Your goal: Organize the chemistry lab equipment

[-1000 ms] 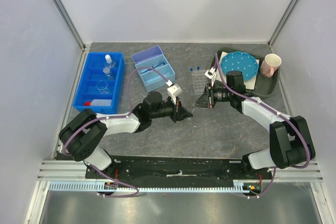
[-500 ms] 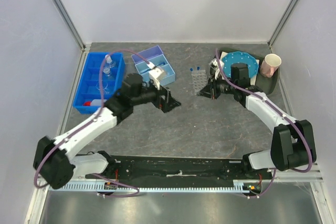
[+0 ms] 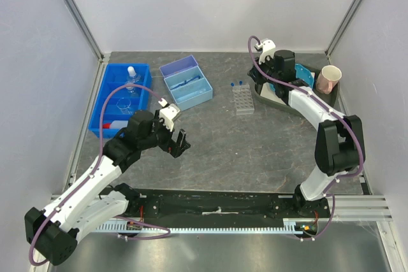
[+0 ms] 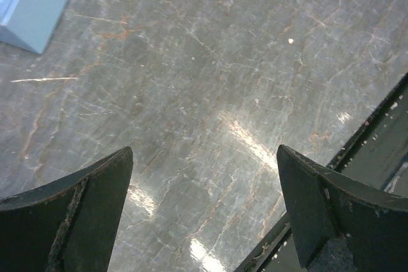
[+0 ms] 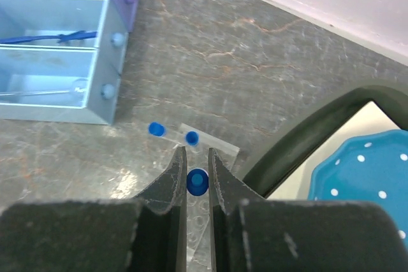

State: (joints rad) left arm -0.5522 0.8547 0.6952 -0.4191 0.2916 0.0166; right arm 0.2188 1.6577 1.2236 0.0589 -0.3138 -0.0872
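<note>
Though tiny, round blue-capped tube (image 5: pixel 197 181) in black right tool (image 5: pixel 196 155)

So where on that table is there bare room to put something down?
The widest bare patch is the front middle of the table, between the left gripper and the right arm, below the tube rack. Crowded at the back: blue bin, light blue box, dark tray.

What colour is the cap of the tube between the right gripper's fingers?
The cap is blue; the right wrist view shows it best.
</note>
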